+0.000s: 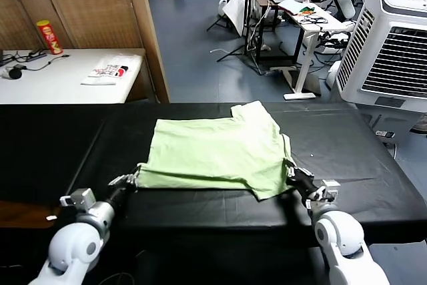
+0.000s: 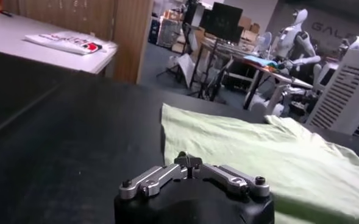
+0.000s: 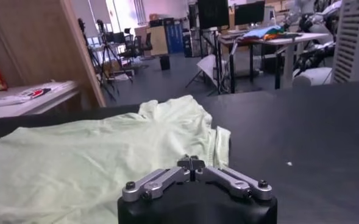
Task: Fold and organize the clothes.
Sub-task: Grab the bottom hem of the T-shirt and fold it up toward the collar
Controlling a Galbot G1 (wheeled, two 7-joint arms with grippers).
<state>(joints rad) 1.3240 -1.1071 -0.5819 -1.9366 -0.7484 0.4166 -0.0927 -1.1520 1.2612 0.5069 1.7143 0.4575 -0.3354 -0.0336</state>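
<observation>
Shirt: the pale green shirt lies spread on the black counter, one sleeve folded over near the far right.
Left gripper: the left gripper is clenched at the near left hem corner; whether cloth sits between the tips, I cannot tell.
Right gripper: the right gripper is clamped tight at the near shoulder, same doubt.
Risk, grip: thin fabric could slip from one pinch, so the side would sag and fold crooked.
Risk, drag: uneven pulls could bunch the shirt or slide it toward the near edge.
Edges: the shirt's side lies near the counter's front edge.
Room: bare black surface on both sides and beyond the collar.
Neighbours: a folded white garment sits well apart on a white table.
</observation>
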